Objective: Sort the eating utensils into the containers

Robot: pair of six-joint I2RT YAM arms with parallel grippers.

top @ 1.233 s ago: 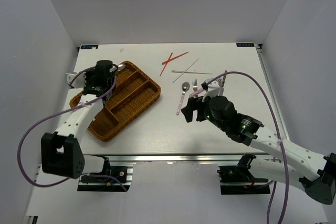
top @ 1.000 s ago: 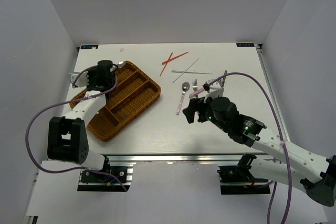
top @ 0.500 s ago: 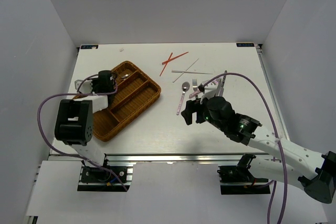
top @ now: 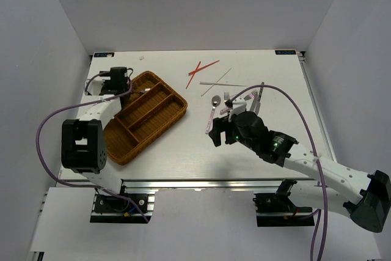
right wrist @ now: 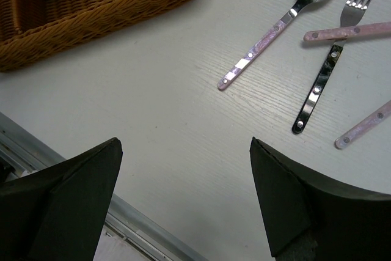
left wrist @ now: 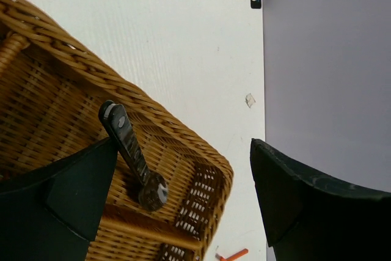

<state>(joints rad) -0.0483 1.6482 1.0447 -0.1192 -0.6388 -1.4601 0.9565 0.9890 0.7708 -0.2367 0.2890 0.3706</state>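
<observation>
The brown wicker tray (top: 181, 106) lies at the left of the table. A spoon (left wrist: 135, 160) with a dark-looking handle rests in its far end compartment (top: 145, 90). My left gripper (top: 122, 82) hovers open over that far corner, holding nothing (left wrist: 183, 145). On the table to the right lie a pink-handled spoon (top: 212, 110), a fork (top: 226, 98) and knives (top: 257, 95). Further back are crossed red chopsticks (top: 201, 69) and silver chopsticks (top: 221, 82). My right gripper (top: 219, 129) is open and empty (right wrist: 183, 142), just near of the spoon (right wrist: 278, 25) and the fork (right wrist: 330, 59).
The tray's corner (right wrist: 122, 19) shows at the upper left of the right wrist view, and the table's metal front rail (right wrist: 61, 157) at the lower left. White walls enclose the table on three sides. A red chopstick tip (left wrist: 235, 253) shows beyond the tray.
My left gripper has opened and let the spoon go into the tray's far compartment, and has moved back toward the tray's far corner. The right gripper crept slightly left, still open.
</observation>
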